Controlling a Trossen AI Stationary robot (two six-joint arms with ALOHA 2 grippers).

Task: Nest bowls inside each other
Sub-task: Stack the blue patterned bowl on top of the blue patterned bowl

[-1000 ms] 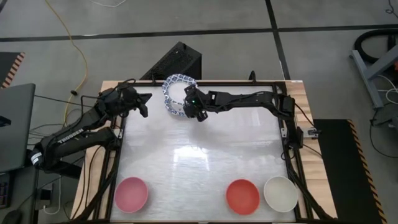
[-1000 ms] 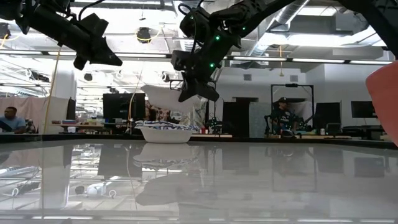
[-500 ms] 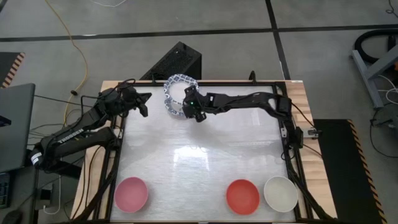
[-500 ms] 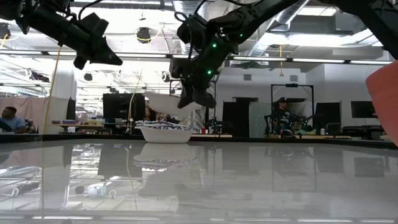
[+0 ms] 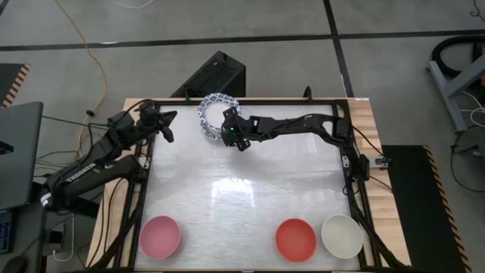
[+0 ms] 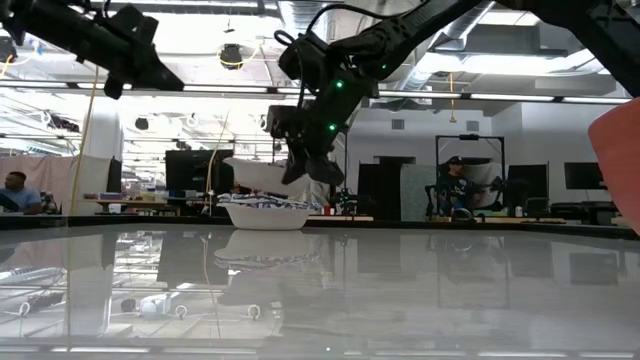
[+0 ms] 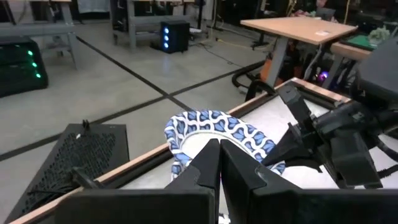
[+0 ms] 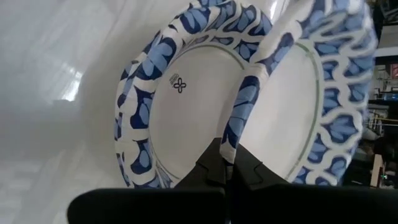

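My right gripper [image 5: 227,132] is at the table's far edge, shut on a white bowl with a blue-patterned scalloped rim [image 6: 255,172]. This bowl hangs close above another blue-patterned bowl [image 6: 265,213], which rests on its base on the table. In the right wrist view the held bowl [image 8: 305,112] overlaps the lower bowl [image 8: 180,118]. My left gripper [image 5: 164,124] is shut and holds nothing at the far left, away from the bowls. Its wrist view looks over the shut fingers [image 7: 217,168] at the patterned bowl [image 7: 214,130]. My right gripper pinches the held bowl's patterned rim [image 8: 239,124] between its two fingers, on the side toward the table's right. The fingers slant down from the right. The bowl is lifted, open side up but clearly tilted, just over the lower bowl.
A pink bowl [image 5: 160,235], a red bowl [image 5: 295,239] and a plain white bowl [image 5: 342,235] sit along the near edge. A black box [image 5: 216,76] stands on the floor beyond the far edge. The middle of the table [image 5: 250,182] is bare.
My right gripper has sunk a little with the patterned bowl, which stays tilted just over the lower bowl. My left gripper has drawn back toward the table's left edge, still shut.
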